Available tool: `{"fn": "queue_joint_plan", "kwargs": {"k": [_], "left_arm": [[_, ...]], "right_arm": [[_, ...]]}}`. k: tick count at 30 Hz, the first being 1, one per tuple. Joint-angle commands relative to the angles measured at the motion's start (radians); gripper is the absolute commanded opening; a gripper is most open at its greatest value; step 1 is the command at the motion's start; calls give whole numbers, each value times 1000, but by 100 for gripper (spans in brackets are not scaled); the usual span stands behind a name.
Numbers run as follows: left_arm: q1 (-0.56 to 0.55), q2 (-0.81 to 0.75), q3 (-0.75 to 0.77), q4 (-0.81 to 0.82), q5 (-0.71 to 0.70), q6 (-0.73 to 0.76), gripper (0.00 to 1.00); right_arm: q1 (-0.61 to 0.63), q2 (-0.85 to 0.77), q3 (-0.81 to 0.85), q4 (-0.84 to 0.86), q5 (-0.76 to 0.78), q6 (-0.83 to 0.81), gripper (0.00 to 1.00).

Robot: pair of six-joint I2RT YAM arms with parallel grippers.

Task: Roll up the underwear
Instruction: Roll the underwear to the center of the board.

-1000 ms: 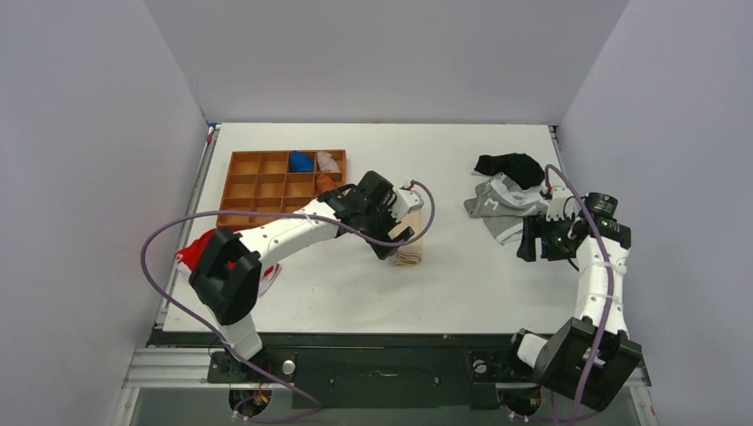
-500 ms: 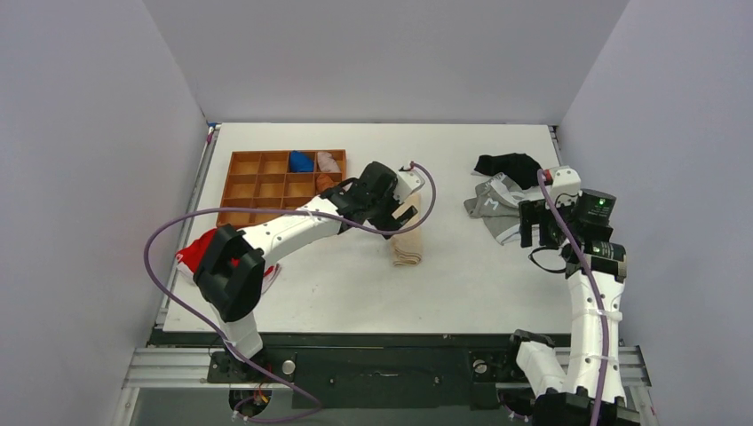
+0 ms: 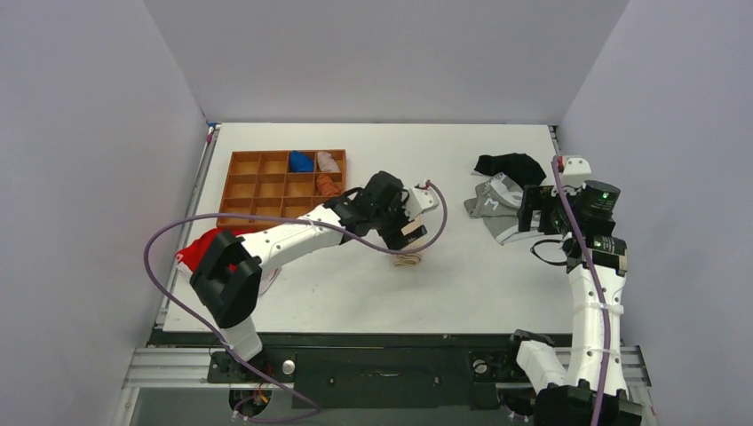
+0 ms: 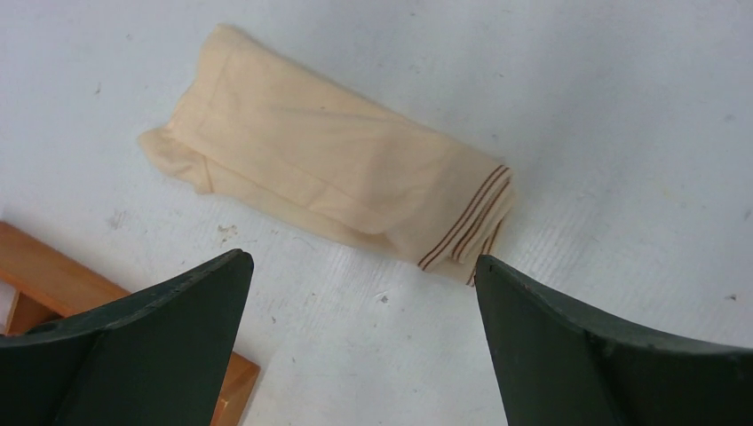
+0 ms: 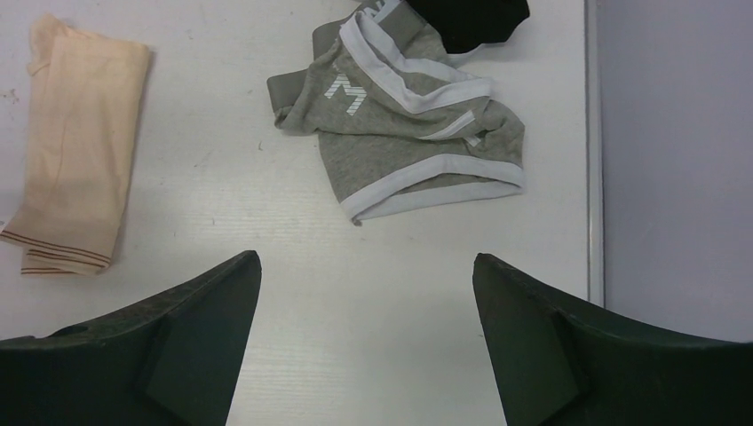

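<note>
Left arm reaches from its base out to the right over the table (image 3: 355, 297), wrist pitched down. Left gripper (image 3: 409, 232) sits above the underwear (image 4: 328, 173), fingers (image 4: 160, 328) spread wide, gripping nothing. Underwear lies mid-table, right of the tray (image 3: 284, 153). It's a flat folded cream strip with a striped band at the near end, not rolled yet. Right arm stands upright by the right edge, wrist tipped over and looking down. Right gripper (image 5: 366, 266) is also wide apart and empty, above bare table just near of the grey garment (image 5: 400, 133). Black garment (image 3: 508, 165) touches the grey one's far side. Red garment (image 3: 197, 248) is at the left edge, partly under the left arm.
</note>
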Motion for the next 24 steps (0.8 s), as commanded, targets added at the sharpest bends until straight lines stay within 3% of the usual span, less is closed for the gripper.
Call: {"fn": "queue_joint_plan", "kwargs": {"k": [1,17,24], "left_arm": [[-67,4,-9,-2,61,150,97],[-170,173,-1,-7,-48,265,100],[-172,206,-10,9,-79,282,92]], "right_arm": [[-3,14,-6,28,-91,-25,85],[0,60,-90,22,-162,-76,86],[0,63,-94,17,-166,-84,85]]}}
